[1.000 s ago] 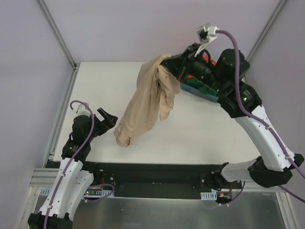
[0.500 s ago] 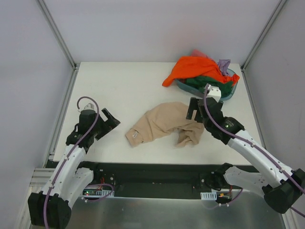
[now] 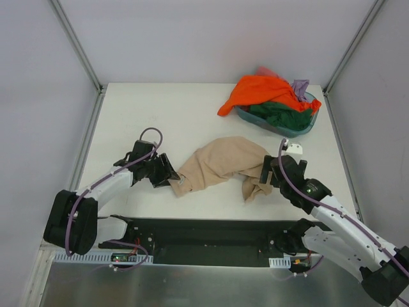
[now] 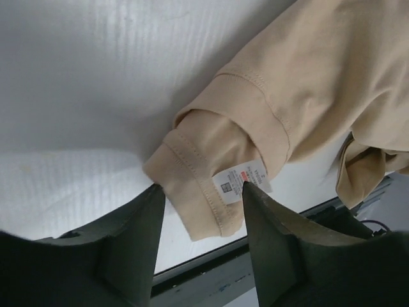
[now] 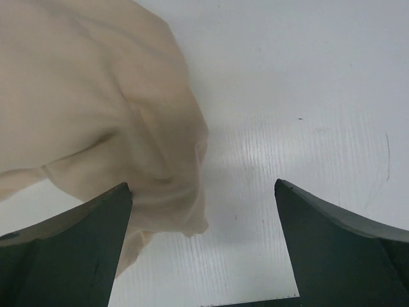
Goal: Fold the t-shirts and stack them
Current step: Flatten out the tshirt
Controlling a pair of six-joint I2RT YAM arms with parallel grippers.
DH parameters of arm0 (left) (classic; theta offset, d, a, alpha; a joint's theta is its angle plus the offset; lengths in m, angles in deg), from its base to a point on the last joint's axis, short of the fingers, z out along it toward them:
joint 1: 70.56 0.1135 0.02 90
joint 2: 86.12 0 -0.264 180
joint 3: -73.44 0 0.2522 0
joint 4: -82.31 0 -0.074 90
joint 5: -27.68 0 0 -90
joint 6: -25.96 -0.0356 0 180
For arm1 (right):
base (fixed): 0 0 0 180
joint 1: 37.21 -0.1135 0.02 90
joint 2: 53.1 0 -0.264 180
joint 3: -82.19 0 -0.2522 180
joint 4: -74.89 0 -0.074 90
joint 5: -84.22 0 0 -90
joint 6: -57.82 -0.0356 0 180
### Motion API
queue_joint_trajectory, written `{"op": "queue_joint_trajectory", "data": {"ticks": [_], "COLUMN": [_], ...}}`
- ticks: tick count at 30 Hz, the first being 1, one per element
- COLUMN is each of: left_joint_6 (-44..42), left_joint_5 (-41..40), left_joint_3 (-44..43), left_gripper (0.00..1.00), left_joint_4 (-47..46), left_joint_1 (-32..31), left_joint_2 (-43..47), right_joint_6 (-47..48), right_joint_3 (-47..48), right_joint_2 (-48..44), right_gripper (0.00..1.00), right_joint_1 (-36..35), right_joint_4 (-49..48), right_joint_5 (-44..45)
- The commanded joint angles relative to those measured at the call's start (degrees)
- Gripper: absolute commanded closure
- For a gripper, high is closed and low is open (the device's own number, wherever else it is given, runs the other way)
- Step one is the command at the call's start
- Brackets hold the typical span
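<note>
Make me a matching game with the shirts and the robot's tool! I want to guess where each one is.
Things:
1. tan shirt
2. orange shirt
3. green shirt
4. left tool

Places or states:
A. hanging over the rim of the teal basin
B. closing, at the hem with the white label
C. crumpled on the table
D. down inside the basin

Right pairs: 1-C, 2-A, 3-D, 4-B
</note>
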Motion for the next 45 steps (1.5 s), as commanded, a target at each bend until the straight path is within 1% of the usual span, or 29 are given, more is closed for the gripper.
{"op": "queue_joint_trajectory", "data": {"ticks": [1, 2, 3, 4, 8, 14, 16, 18, 21, 24, 27, 28, 29, 30, 31, 33, 36, 37, 39, 41, 43, 45], "left_joint_6": [-0.4, -0.31, -0.48, -0.31, -0.4, -0.48, -0.48, -1.1, -1.54, -1.89, -2.33, -2.68, -3.12, -3.29, -3.56, -3.82, -3.74, -3.65, -3.3, -1.81, -2.5, -3.29], "left_joint_5": [1.7, 2.14, 2.4, 2.76, 3.11, -1.36, -3.21, -4.18, -4.71, -5.41, -6.82, -7.52, -8.13, -8.84, -9.89, -12.35, -17.08, -19.19, -23.23, -25.45, -24.84, -23.96], "left_joint_3": [-4.96, -5.49, -5.93, -6.19, -6.81, -5.85, -5.41, -5.32, -5.58, -6.02, -7.51, -8.65, -9.61, -10.76, -11.99, -15.58, -21.65, -23.06, -25.35, -27.28, -30.96, -34.48], "left_gripper": [0.59, 0.73, 0.94, 1.0, 1.0, 1.0, 1.0, 1.0, 1.0, 1.0, 1.0, 1.0, 1.0, 1.0, 1.0, 1.0, 1.0, 1.0, 1.0, 1.0, 1.0, 1.0], "left_joint_4": [-3.36, -3.36, -3.45, -3.27, -3.27, -3.01, -2.83, -2.57, -2.22, -2.13, -1.08, -0.29, 0.15, 0.85, 1.3, 3.57, 8.67, 9.64, 10.53, 10.44, 10.53, 10.62], "left_joint_1": [-2.53, -2.62, -2.62, -2.62, -2.62, -2.62, -2.62, -2.62, -2.62, -2.62, -2.62, -2.62, -2.54, -2.53, -2.53, -2.01, -1.22, -1.22, -1.22, -1.22, -1.22, -1.22], "left_joint_2": [-5.59, -7.26, -8.32, -9.46, -10.36, -3.68, -1.4, 0.36, 1.86, 2.22, 1.96, 1.95, 1.95, 2.39, 2.83, 4.58, 9.14, 11.68, 16.96, 22.41, 26.55, 29.1], "right_joint_6": [0.48, 0.39, 0.31, -0.04, -0.48, -3.91, -4.44, -5.14, -6.37, -4.18, -0.85, -0.4, -0.22, 0.12, 0.48, 2.4, 5.91, 7.23, 10.92, 11.82, 13.83, 13.93], "right_joint_3": [-3.04, -3.74, -4.36, -5.24, -7.44, -9.81, -11.21, -12.53, -15.52, -16.93, -16.23, -15.71, -14.75, -13.61, -12.46, -7.39, 0.35, 4.21, 9.32, 14.07, 18.46, 22.33], "right_joint_2": [-4.51, -5.56, -6.44, -7.41, -10.75, -11.81, -11.29, -10.41, -9.0, -6.46, -3.56, -2.51, -1.19, 0.48, 1.19, 0.59, -3.8, -5.73, -9.51, -13.2, -17.33, -20.41], "right_gripper": [0.04, 0.04, 0.04, 0.04, 0.04, 0.04, 0.01, 0.03, 0.07, 0.13, 0.21, 0.28, 0.48, 0.78, 0.99, 0.99, 0.99, 0.99, 0.99, 0.99, 0.99, 0.99], "right_joint_1": [0.25, 0.25, 0.25, 0.16, 0.25, 0.25, 0.25, 0.25, 0.34, 0.6, 0.78, 0.78, 0.95, 0.95, 1.13, 1.13, 1.13, 1.13, 1.13, 1.13, 1.13, 1.13], "right_joint_4": [-0.27, -0.27, -0.18, -0.09, 0.52, 3.16, 2.29, 0.97, -7.1, -18.68, -26.35, -27.33, -27.42, -26.99, -26.29, -22.0, -10.4, -6.98, -2.31, 1.39, 3.24, 4.39], "right_joint_5": [-1.64, -1.73, -1.82, -2.08, -5.07, -9.2, -11.13, -10.35, -6.58, -5.96, -7.09, -6.83, -5.79, -4.99, -4.55, -3.15, 1.15, 3.17, 2.93, 0.74, -5.92, -12.08]}}
